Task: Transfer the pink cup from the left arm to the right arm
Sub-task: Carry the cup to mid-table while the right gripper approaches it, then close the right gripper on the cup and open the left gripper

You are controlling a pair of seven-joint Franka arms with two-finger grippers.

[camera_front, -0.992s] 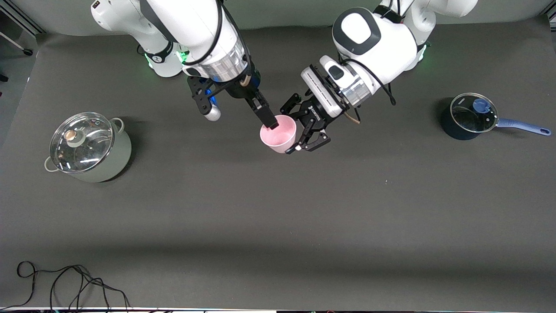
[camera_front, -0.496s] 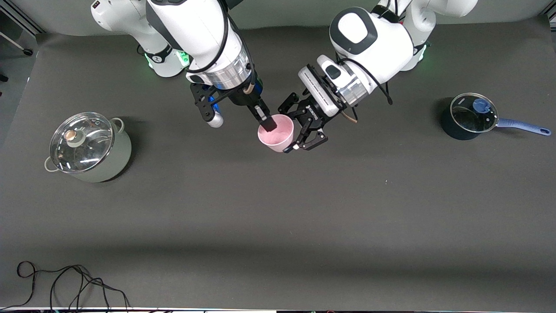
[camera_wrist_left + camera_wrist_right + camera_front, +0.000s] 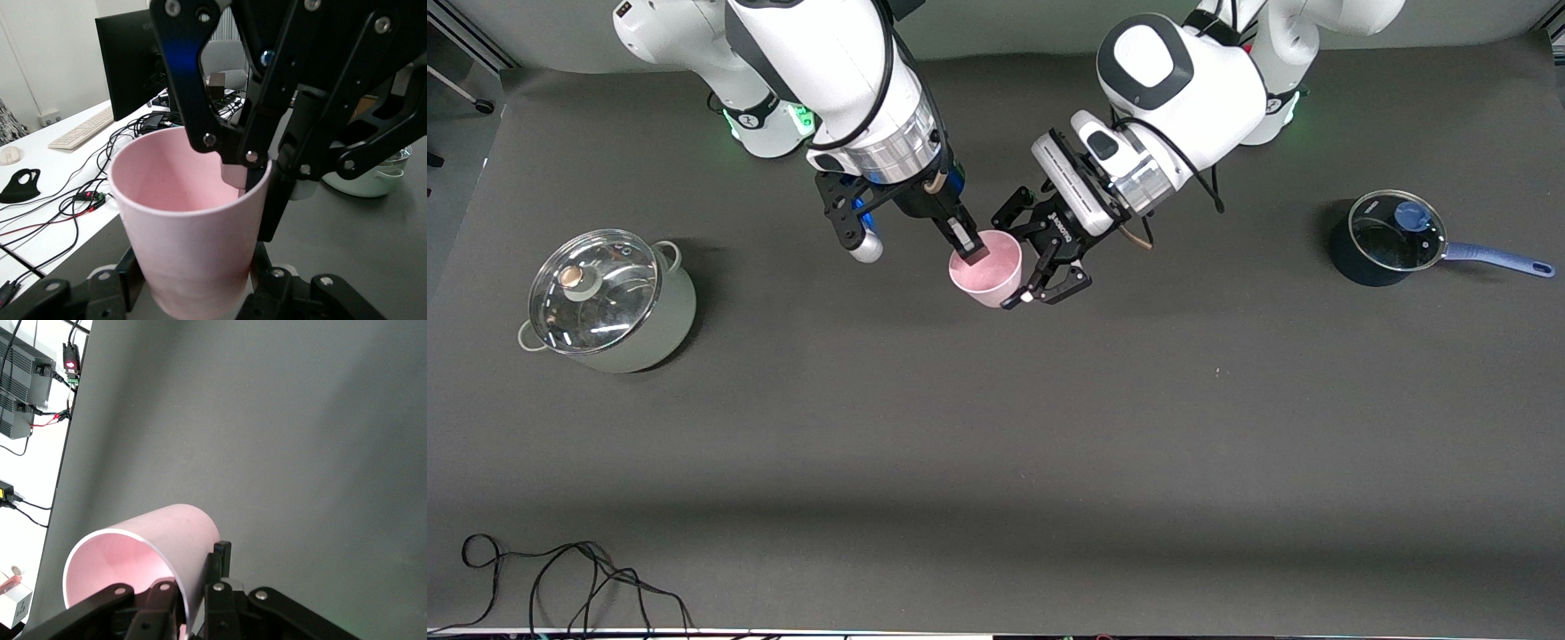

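One lidded pale-green stockpot stands toward the right arm's end of the table, and one dark saucepan with a glass lid and a blue handle stands toward the left arm's end. A single tangle of black cable lies at the table edge nearest the front camera. Between the pots there is one pink cup, held up in the air over the middle of the table, nearer the arms' bases than the front camera (it hangs tilted, its mouth showing to that camera).

Two grippers meet at the cup. The right gripper, with its straight flat fingers, is pinched onto the cup's rim, one finger inside the wall and one outside, as the right wrist view shows. The left gripper, with its linked claw fingers, is clamped around the cup's body from the side; in the left wrist view the cup sits between its fingers.

White lettering runs along the left gripper's black body, too small to read.
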